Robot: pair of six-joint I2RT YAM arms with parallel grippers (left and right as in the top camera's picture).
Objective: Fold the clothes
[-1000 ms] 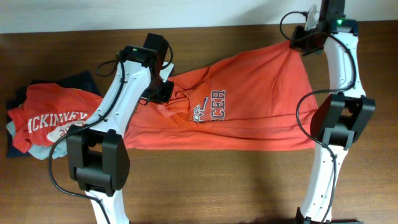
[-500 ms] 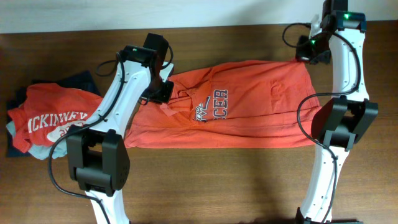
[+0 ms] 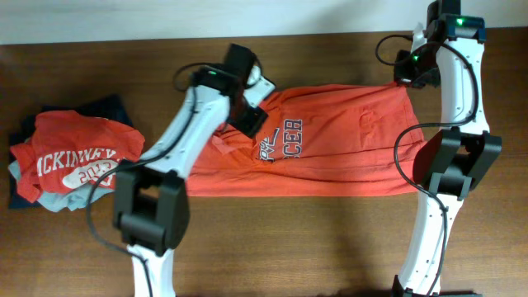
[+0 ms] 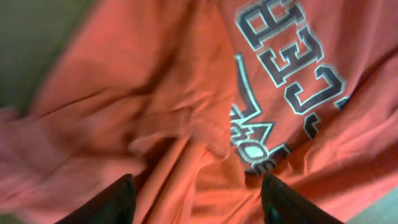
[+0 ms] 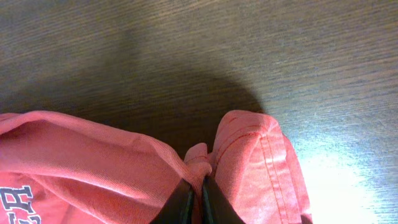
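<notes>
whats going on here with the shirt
Two robot arms are folding an orange-red T-shirt laid out on the wooden table. The right tool is pinched shut on a fold of cloth at the shirt's far right corner. The left tool hangs open over the chest lettering, gripping nothing. A pile of folded garments sits at the left end.

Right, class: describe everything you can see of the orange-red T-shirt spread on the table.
The orange-red cotton-looking T-shirt lies spread across the brown wooden table, creased, its near edge straight. Grey-and-white lettering ending "CER" sits left of centre. The right tool pinches its far right corner; the open left tool hovers over the lettering.
</notes>
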